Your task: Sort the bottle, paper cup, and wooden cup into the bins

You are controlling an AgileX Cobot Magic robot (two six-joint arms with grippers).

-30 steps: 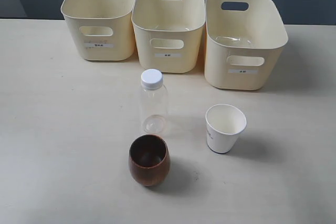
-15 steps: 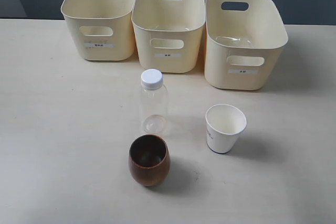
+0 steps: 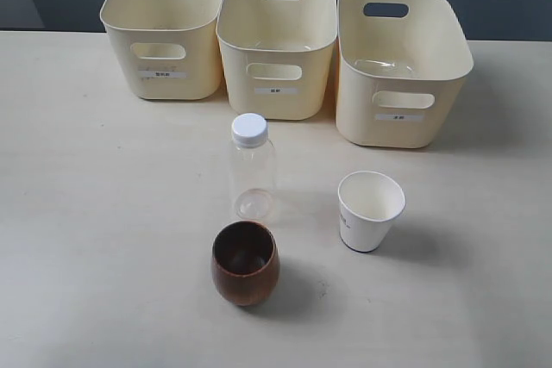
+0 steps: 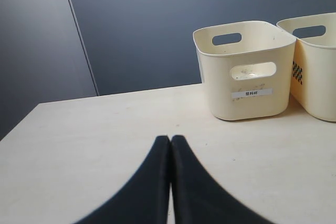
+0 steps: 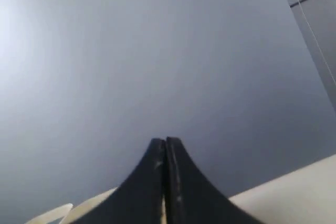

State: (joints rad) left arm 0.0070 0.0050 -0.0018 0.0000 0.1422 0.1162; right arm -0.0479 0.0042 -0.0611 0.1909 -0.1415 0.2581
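Exterior view: the bins (image 3: 297,101) stand in a row on the table (image 3: 103,213). The bottle (image 3: 252,170) is upright just before the middle bin, the paper cup (image 3: 369,213) is before the right-hand bin, and the wooden cup (image 3: 245,265) is farthest from the bins, beyond the bottle. Left wrist view: the left gripper (image 4: 170,139) is pinched together, empty, well short of the bins. Right wrist view: the right gripper (image 5: 165,141) is likewise closed on nothing, against a grey wall (image 5: 157,51).

Lab-style test setup, pale table (image 3: 103,213), grey panel wall (image 4: 157,24), labelled bins (image 3: 276,49)

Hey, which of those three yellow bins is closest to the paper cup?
The right-hand bin in the exterior view; it stands just behind the paper cup, further forward than the other two.
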